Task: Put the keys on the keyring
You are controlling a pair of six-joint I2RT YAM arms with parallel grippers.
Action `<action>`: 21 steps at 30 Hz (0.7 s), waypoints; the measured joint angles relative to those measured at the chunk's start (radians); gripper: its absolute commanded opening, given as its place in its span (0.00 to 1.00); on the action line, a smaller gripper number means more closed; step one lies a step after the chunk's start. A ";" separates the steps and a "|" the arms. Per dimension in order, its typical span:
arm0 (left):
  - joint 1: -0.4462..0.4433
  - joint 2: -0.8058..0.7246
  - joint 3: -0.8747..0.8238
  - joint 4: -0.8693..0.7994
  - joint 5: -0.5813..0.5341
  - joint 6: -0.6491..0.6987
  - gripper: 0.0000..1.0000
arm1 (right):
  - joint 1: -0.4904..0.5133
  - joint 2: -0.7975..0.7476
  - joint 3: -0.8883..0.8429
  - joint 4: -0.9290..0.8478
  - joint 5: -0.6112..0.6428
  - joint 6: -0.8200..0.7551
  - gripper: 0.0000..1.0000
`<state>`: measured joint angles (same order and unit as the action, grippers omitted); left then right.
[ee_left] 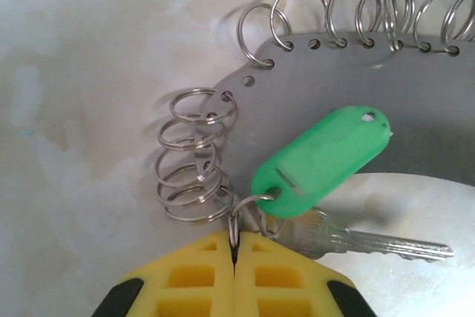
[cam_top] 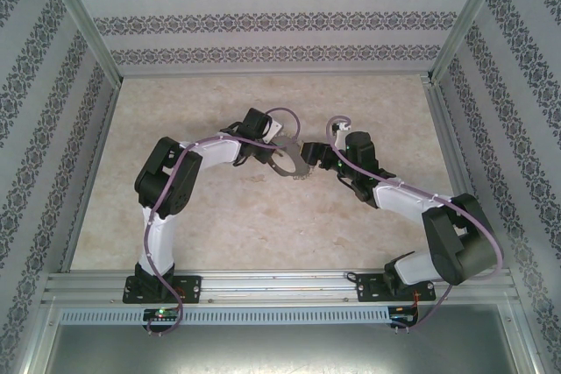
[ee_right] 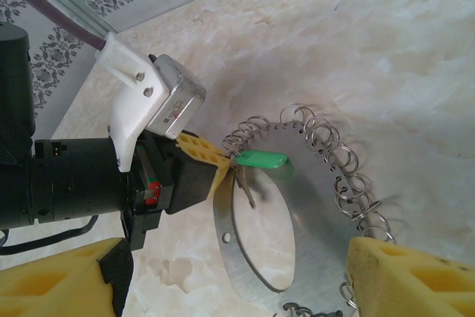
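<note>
Slippage is the main risk: the left end effector (ee_left: 234,250), jaws pressed together, pinches only the thin split ring (ee_left: 252,198) of the keys (ee_left: 319,161) at the left rim of the keyring (ee_left: 334,79) (a flat grey hoop fringed with loops (ee_left: 194,176)), so a tug could twist it free. The right end effector (ee_right: 230,283) stands spread about the hoop, seemingly without contact; the rim runs out of frame.

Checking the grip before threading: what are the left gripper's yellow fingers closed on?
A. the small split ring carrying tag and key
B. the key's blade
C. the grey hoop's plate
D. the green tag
A: in the left wrist view the left gripper is shut on the small split ring, while the green tag and key lie beyond its fingertips, over the grey hoop.
</note>
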<state>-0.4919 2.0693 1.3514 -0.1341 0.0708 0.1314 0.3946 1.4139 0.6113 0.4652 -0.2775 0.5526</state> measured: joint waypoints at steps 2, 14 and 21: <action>0.000 0.000 0.001 -0.001 0.004 0.000 0.00 | 0.000 -0.004 -0.002 -0.001 0.000 0.000 0.76; 0.000 -0.196 -0.043 -0.014 0.207 -0.032 0.00 | 0.001 -0.062 -0.040 0.000 0.000 -0.001 0.74; 0.000 -0.312 -0.092 0.021 0.355 -0.062 0.00 | 0.001 -0.124 -0.071 -0.003 -0.008 -0.016 0.72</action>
<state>-0.4919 1.7573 1.2598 -0.1135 0.4255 0.0696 0.3954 1.2903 0.5404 0.4625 -0.2859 0.5362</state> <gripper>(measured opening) 0.053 0.722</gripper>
